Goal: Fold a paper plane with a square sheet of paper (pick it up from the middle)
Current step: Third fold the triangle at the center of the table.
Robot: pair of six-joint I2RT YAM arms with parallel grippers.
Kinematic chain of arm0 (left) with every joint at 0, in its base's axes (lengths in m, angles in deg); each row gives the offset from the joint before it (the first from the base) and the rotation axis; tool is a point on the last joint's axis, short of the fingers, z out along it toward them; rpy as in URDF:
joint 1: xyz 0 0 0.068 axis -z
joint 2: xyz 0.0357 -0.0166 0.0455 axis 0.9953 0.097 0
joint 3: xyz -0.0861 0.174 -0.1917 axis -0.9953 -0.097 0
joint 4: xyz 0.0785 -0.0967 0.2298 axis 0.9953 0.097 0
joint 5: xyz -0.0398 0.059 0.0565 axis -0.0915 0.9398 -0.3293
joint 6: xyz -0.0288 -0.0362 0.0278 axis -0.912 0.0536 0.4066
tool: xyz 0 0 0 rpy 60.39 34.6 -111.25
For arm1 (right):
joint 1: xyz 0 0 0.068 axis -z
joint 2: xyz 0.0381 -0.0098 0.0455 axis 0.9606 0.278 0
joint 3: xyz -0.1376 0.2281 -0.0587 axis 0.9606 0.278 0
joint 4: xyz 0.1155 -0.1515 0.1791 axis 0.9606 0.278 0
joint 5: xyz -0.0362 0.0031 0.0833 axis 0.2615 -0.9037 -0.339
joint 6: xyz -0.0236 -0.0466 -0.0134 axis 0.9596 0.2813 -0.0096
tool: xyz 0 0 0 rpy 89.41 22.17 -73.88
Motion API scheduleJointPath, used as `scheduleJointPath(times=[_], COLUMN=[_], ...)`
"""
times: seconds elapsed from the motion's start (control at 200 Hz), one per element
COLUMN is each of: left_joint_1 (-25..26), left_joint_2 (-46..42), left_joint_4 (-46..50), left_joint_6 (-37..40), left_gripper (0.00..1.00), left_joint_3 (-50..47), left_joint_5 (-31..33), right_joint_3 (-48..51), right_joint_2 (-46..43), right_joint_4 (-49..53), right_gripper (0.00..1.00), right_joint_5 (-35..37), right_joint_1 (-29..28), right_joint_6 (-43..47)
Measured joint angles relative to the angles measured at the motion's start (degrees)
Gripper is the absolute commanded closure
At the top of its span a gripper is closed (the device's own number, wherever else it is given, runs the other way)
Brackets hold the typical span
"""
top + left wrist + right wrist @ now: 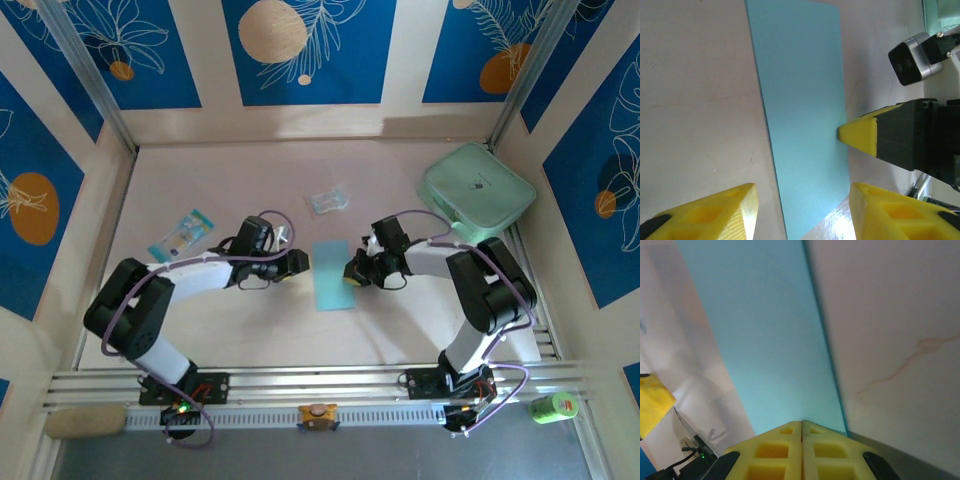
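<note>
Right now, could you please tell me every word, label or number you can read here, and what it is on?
Nothing here reads clearly.
Case: small dark mark, too small to read.
Packet: print too blurred to read.
Green cylinder: label too blurred to read.
Paper: blank.

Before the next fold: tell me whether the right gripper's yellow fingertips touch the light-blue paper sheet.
Touching. In the left wrist view, the right gripper tip meets the light-blue paper sheet at its edge, no gap.

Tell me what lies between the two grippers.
The sheet of blue paper lies flat on the table between the left gripper and the right gripper, seen from the top camera.
</note>
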Motion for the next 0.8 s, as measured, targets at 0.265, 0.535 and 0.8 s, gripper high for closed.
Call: scheduleJointPath(times=[0.265,0.535,0.8], left_joint_1=[0.0,1.0,1.6], left_joint_2=[4.8,9.5,12.6], left_joint_4=[0.0,-0.2,-0.2], left_joint_6=[-0.4,-1.8,-2.7], left_gripper=[0.49,0.55,0.60], left_joint_3=[2.8,5.2,6.8], left_joint_5=[-1.3,-1.9,-3.0], right_joint_3=[3.3,4.5,4.5], right_joint_2=[0.5,0.5,0.7], right_joint_4=[-5.0,-7.4,-7.5], right_gripper=[0.94,0.94,0.94], right_joint_5=[-3.8,-5.2,-5.5], right_joint_1=[1.6,2.1,2.3], right_joint_6=[0.2,0.0,0.0])
